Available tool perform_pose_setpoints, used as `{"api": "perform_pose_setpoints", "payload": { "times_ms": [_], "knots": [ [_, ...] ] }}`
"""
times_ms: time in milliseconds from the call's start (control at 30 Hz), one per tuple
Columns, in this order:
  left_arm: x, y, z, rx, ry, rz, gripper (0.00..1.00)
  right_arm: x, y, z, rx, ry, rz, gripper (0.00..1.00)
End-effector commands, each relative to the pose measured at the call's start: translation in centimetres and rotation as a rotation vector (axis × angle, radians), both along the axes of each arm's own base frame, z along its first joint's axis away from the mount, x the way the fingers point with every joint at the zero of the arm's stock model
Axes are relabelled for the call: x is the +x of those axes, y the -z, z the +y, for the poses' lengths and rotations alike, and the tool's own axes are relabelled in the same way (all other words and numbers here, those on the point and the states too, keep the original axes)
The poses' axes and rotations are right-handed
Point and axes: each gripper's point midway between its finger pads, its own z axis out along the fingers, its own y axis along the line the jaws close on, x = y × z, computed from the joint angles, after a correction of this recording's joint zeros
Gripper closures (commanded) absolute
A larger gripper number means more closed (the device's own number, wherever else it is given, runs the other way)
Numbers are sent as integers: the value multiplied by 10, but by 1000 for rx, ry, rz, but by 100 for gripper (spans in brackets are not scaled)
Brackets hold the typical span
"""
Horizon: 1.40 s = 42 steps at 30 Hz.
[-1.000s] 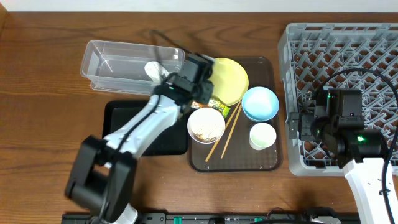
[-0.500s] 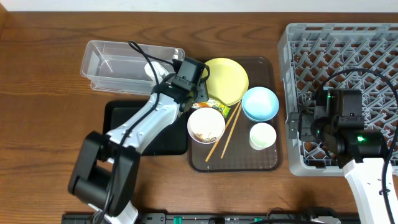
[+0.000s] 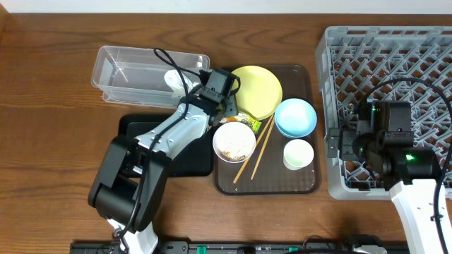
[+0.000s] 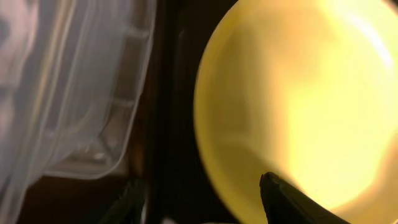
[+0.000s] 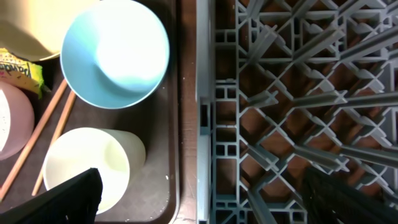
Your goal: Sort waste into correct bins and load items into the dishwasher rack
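Observation:
My left gripper (image 3: 226, 104) (image 4: 202, 208) is open and empty, over the gap between the clear tub (image 3: 127, 74) (image 4: 68, 81) and the yellow plate (image 3: 260, 88) (image 4: 298, 93). Crumpled white paper (image 3: 173, 79) lies in the tub. The green-and-orange wrapper (image 3: 247, 121) (image 5: 22, 68) lies beside the white bowl (image 3: 234, 141), which holds crumbs. The blue bowl (image 3: 295, 116) (image 5: 115, 53), white cup (image 3: 298, 154) (image 5: 87, 168) and chopsticks (image 3: 256, 152) (image 5: 37, 143) sit on the brown tray (image 3: 272, 185). My right gripper (image 3: 332, 144) (image 5: 202, 208) is open and straddles the left edge of the grey rack (image 3: 395, 63) (image 5: 298, 93).
The black tray (image 3: 138, 130) lies below the tub, partly hidden under my left arm. The rack fills the right side of the table. Bare wood lies at the far left and along the front edge.
My left arm has swung its elbow to the right, and the gripper has shifted slightly beside the plate's left edge. The paper stays in the tub. The right arm has not moved.

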Motion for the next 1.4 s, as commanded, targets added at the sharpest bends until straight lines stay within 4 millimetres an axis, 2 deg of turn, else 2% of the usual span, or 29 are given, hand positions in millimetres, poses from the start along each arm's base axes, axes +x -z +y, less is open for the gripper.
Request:
{"api": "perform_pose_setpoints", "payload": {
  "times_ms": [0,100,400,433,467,567,733,833,933,967,1033,1067,1100,1133,1267,1367],
  "knots": [
    [1,3,-1,20,36,-1,39,3,-8,4,12,-21,-23,1],
    [-2,5,0,25,38,8,45,3,-8,4,12,-20,-23,1],
    [-8,10,1,38,40,34,46,3,-8,4,12,-21,-23,1],
    [-9,10,0,38,45,34,56,3,-8,4,12,-21,-23,1],
    [-9,10,-2,40,51,33,62,3,-8,4,12,-20,-23,1],
    [-13,10,-8,48,80,32,94,3,-8,4,12,-21,-23,1],
    [-17,3,-21,69,162,2,94,3,-8,4,12,-21,-23,1],
    [-17,-14,-24,42,173,-25,94,3,-9,4,12,-21,-24,1],
    [-21,-35,-38,-19,247,-53,94,3,-9,4,12,-21,-24,1],
    [-24,-39,-43,-32,291,-59,94,3,-9,4,12,-21,-24,1],
    [-30,-41,-49,-23,396,-65,83,3,-9,4,12,-21,-24,1],
    [-35,-40,-51,0,477,-69,61,3,-9,4,12,-21,-24,1],
    [-39,-38,-51,42,559,-76,44,3,-8,4,12,-21,-23,1],
    [-42,-35,-49,86,630,-82,39,3,-8,4,12,-21,-23,1],
    [-49,-30,-45,216,852,-116,35,3,-9,4,12,-21,-24,1],
    [-49,-29,-44,258,928,-139,34,3,-9,4,12,-21,-24,1]
  ]
}}
